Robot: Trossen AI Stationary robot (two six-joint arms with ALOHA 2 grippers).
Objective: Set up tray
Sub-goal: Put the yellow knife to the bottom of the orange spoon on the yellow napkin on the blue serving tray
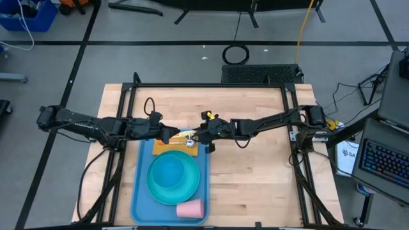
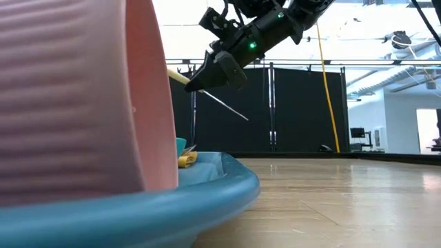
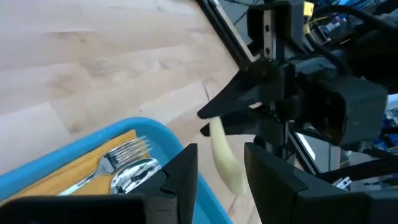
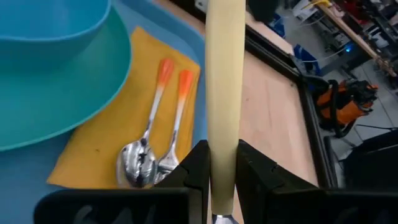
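In the low view the pink cup [image 2: 76, 96] fills the left side, cut off by the picture's edges, and hides most of the tray [image 2: 172, 207]. The cream handle [image 4: 225, 93] runs out of the right wrist view's edge (its working end cannot be told). The fork [image 3: 106, 163] is partly hidden behind the left gripper's fingers [image 3: 180, 177].

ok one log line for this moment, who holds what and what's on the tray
right tool: shut on cream-handled utensil, above tray | left tool: open, empty | tray: napkin, spoon, fork, bowl, pink cup
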